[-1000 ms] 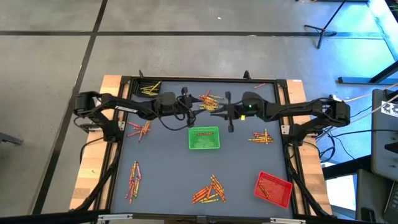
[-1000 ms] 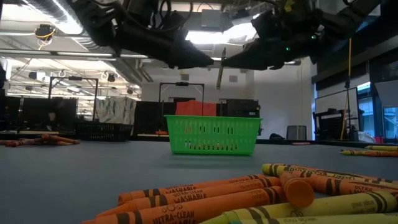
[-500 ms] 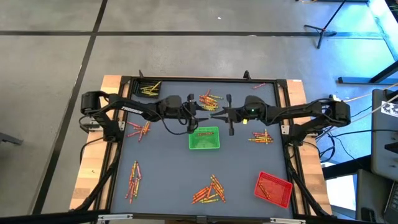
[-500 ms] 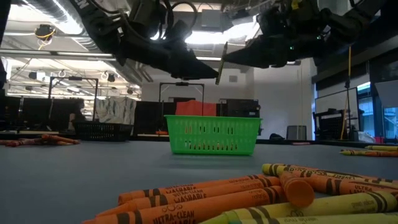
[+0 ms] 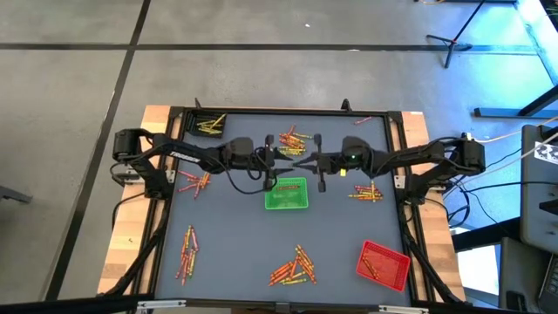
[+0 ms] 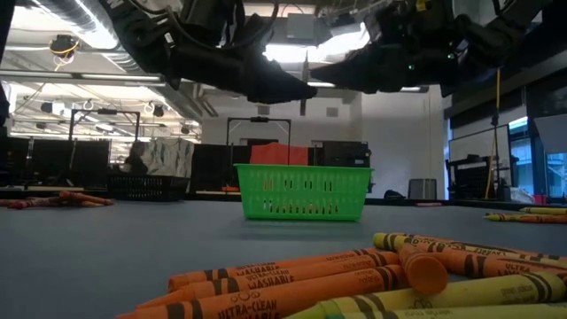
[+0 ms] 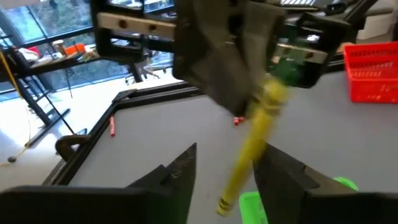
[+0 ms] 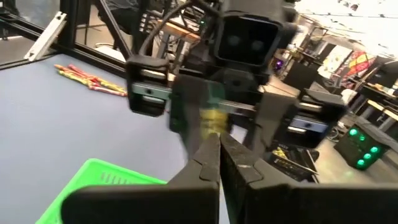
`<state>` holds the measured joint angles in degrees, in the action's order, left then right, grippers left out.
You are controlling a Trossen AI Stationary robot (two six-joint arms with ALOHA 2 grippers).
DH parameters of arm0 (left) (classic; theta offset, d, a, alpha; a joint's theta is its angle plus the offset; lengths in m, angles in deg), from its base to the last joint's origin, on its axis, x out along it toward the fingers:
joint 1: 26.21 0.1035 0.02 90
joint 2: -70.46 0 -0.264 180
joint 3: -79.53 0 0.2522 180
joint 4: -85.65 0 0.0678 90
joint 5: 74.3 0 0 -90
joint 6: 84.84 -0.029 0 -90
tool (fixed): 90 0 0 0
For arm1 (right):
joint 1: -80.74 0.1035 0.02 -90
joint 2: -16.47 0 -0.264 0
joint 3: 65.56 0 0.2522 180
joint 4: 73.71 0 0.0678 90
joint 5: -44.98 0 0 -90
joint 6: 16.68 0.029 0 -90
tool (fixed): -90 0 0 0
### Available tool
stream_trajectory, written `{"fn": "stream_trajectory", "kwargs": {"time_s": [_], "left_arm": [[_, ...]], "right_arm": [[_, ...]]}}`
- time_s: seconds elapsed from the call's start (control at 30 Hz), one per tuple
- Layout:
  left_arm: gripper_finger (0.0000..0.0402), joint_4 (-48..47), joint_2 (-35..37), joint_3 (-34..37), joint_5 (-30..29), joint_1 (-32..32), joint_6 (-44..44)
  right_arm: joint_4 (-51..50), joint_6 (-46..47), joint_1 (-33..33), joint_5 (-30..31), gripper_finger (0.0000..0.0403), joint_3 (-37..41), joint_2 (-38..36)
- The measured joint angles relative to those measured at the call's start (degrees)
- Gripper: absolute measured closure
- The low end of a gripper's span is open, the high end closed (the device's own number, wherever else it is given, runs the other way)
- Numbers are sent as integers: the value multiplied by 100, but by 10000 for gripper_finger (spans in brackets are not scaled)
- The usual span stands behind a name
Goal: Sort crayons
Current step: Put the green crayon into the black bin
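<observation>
Two grippers meeting above green tray [image 5: 286, 194] | right gripper [image 8: 219, 144] pinching yellow crayon [image 7: 252, 147], fingers closed on it | left gripper [image 7: 225, 167] flanking crayon, jaws apart, contact unclear | loose crayons [image 5: 293, 267] lying around table [image 5: 227, 227]

left gripper [image 7: 227, 171] moved in over the green tray [image 5: 286, 194], fingers narrowing around the yellow crayon [image 7: 252, 146] held by right gripper [image 8: 219, 149]; crayon went from tilted to near upright.
</observation>
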<state>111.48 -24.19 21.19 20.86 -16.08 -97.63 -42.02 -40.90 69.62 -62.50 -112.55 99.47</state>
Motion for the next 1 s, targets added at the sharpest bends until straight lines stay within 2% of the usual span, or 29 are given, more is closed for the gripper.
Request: {"fn": "stream_trajectory", "kwargs": {"time_s": [0.27, 0.33, 0.47, 0.57, 0.7, 0.77, 0.83, 0.93, 1.0], "left_arm": [[385, 42, 0, 0, 34, 0, -134], [397, 7, 0, 0, 32, 8, -134], [390, -16, 0, 0, 0, 40, -71], [385, -161, 0, 0, -114, 42, -42], [368, -647, 83, -8, -883, 159, 72], [351, -1182, 139, -94, -1004, 326, 167], [330, -1892, 162, -173, -921, 516, 205], [295, -2940, 155, -374, -413, 853, 36], [279, -3374, 155, -500, -283, 1074, -109]], "right_arm": [[-9, 41, -2, 0, 401, 0, 0], [-37, 42, -2, -10, 401, 0, 0], [-123, 267, 0, 76, 401, 0, 0], [-249, 451, -13, 385, 394, 0, 0], [-698, 559, -15, 1061, 353, -57, 0], [-1004, 586, -15, 1338, 323, -109, 2], [-1262, 584, -15, 1503, 294, -164, 2], [-1407, 507, -15, 1653, 256, -179, 2], [-1403, 445, -15, 1747, 239, -181, 2]]}}
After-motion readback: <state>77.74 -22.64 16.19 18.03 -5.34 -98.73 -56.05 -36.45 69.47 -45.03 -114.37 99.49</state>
